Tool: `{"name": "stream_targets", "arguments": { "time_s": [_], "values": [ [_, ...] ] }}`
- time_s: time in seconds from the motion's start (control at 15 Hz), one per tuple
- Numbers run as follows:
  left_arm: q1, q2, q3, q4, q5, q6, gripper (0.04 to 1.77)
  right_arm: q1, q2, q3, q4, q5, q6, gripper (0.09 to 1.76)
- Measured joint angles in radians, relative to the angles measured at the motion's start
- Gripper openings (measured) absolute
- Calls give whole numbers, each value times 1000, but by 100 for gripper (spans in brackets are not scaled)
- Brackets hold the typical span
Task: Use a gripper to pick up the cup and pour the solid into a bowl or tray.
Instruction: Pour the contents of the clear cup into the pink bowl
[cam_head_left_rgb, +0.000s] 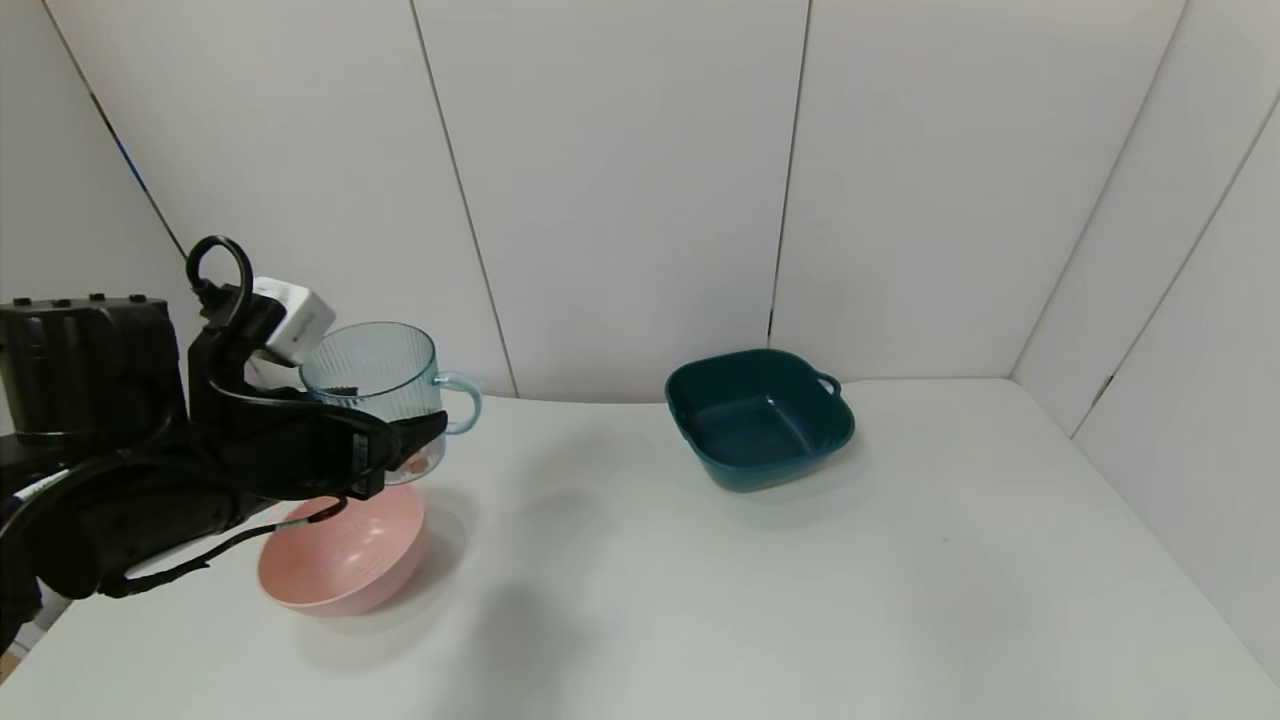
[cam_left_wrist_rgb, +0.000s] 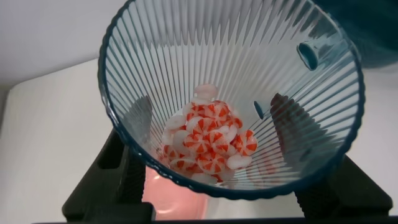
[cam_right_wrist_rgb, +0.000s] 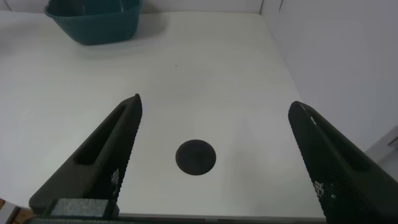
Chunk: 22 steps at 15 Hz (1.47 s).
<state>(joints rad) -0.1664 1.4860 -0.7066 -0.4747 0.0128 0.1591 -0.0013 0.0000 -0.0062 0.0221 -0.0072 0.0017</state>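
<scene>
My left gripper (cam_head_left_rgb: 395, 445) is shut on the pale-blue ribbed cup (cam_head_left_rgb: 372, 385) and holds it in the air just above the far side of the pink bowl (cam_head_left_rgb: 340, 560). The cup stands nearly upright, its handle pointing right. In the left wrist view I look down into the cup (cam_left_wrist_rgb: 230, 62). The red and white solid (cam_left_wrist_rgb: 208, 140) lies heaped at its bottom, and the dark fingers (cam_left_wrist_rgb: 289, 118) show through its walls on both sides. The pink bowl (cam_left_wrist_rgb: 171, 193) shows beneath the cup. My right gripper (cam_right_wrist_rgb: 214, 106) is open and empty over bare table, out of the head view.
A dark teal square tray (cam_head_left_rgb: 760, 420) stands at the back centre of the white table, also in the right wrist view (cam_right_wrist_rgb: 93, 18). A round black spot (cam_right_wrist_rgb: 195, 157) is on the table below the right gripper. White walls enclose the table.
</scene>
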Motion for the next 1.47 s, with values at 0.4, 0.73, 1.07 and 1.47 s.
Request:
{"name": "stream_targets", "arguments": {
  "time_s": [0.4, 0.73, 1.07, 1.47],
  "values": [
    [228, -9, 20, 0, 1, 77, 129, 0, 0, 0, 0, 0, 0, 171],
    [429, -11, 55, 5, -5, 220, 129, 0, 0, 0, 1, 0, 0, 171],
    [474, -13, 65, 42, 4, 360, 129, 0, 0, 0, 1, 0, 0, 171],
    [475, -21, 62, 90, 31, 546, 129, 0, 0, 0, 1, 0, 0, 171]
  ]
}}
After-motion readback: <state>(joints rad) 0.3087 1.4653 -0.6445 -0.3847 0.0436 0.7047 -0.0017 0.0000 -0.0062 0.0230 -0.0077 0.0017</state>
